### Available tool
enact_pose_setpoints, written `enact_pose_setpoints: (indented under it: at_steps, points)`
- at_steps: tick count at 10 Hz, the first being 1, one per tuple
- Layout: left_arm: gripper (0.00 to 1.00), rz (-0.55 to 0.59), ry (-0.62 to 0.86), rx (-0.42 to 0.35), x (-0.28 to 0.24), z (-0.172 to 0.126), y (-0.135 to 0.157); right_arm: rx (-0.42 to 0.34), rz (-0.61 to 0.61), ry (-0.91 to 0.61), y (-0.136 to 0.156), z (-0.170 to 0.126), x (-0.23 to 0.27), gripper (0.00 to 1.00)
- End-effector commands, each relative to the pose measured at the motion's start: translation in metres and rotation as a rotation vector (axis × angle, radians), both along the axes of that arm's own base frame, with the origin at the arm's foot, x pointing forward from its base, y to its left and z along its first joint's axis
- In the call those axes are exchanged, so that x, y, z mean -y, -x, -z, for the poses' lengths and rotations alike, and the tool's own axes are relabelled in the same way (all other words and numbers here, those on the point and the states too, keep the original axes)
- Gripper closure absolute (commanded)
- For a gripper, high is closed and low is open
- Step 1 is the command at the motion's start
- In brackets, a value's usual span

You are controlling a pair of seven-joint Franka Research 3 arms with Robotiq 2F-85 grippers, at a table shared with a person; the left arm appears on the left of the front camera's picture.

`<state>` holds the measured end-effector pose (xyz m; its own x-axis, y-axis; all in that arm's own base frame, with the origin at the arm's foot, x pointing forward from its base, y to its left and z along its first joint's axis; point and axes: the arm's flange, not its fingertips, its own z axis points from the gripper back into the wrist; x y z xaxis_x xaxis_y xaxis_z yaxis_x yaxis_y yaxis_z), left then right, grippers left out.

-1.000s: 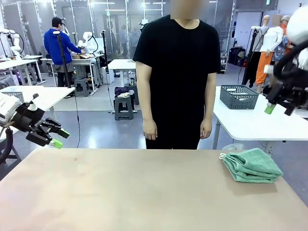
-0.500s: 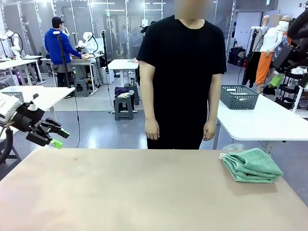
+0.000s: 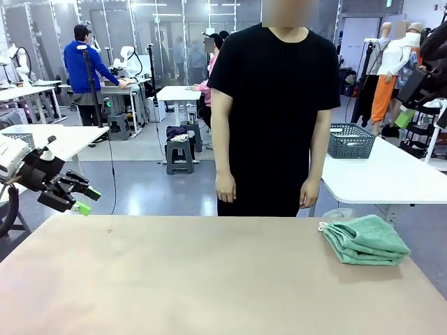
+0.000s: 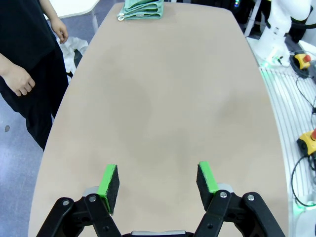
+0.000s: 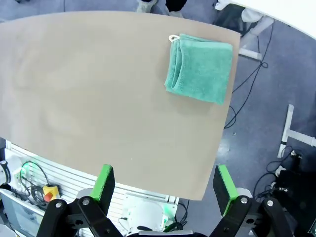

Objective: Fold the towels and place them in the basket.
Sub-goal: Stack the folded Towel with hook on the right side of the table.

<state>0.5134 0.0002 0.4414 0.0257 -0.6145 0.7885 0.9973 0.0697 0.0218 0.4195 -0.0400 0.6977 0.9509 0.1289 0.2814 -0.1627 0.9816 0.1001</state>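
The folded towels (image 3: 364,240) lie far across the table (image 3: 195,279) from the left gripper (image 4: 158,181), its fingers spread and empty. The right gripper (image 5: 165,185) hangs high above them, also spread.

Mint-green terry towels (image 3: 365,241) lie folded in one neat stack near the far right corner of my surface (image 3: 209,279), a small white loop at the stack's left corner. A dark grey lattice-sided basket (image 3: 350,140) sits on the white table behind.
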Motion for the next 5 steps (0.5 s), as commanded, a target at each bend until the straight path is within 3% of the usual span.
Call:
enact_pose_setpoints:
  at_steps: [1, 5]
  points:
    - [0.20, 0.002, -0.003, 0.001, -0.0005, -0.0006, 0.0007, 0.000, -0.002, -0.016, -0.0029, -0.0025, -0.0013, 0.00]
    - [0.20, 0.002, -0.003, 0.001, -0.0005, -0.0006, 0.0007, 0.000, -0.002, -0.016, -0.0029, -0.0025, -0.0013, 0.00]
